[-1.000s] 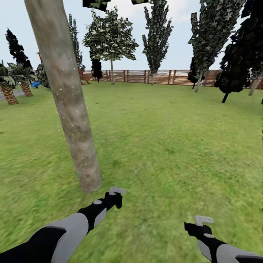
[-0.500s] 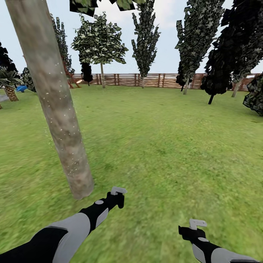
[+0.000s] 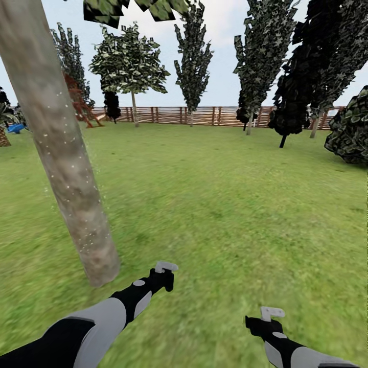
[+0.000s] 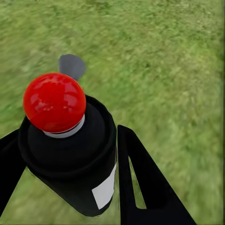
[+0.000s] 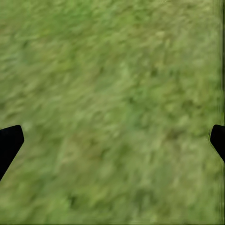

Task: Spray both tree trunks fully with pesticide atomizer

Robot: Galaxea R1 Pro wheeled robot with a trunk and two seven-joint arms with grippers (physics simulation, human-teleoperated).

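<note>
While I watched from the head camera, the lawn point(image 3: 230, 204) spread wide and green to a slatted fence point(image 3: 204, 115) far off, with dark narrow trees point(image 3: 194, 56) and a leafy tree point(image 3: 128, 61) standing before it. Nearest me, a thick grey-brown trunk point(image 3: 66, 163) rose at the left, leaning in the picture and dotted with tiny white specks; its foot met the grass just ahead of my left arm. A wooden playset point(image 3: 79, 102) with a bit of blue slide point(image 3: 15, 128) showed behind that trunk, partly hidden by it. A dark bush point(image 3: 352, 128) sat at the right edge.

My left tool point(image 3: 162, 278) reached low over the grass near the trunk's base, a light grey piece showing at its tip. Through the left wrist camera I saw the atomizer point(image 4: 70, 154), black with a whitish label and a red ball on top, clamped between the tool's two black fingers point(image 4: 140, 187), which pressed against its sides. My right tool point(image 3: 266, 322) hung over bare grass to the right; in its wrist camera the fingertips point(image 5: 9, 140) stood spread far apart, gripping nothing.
</note>
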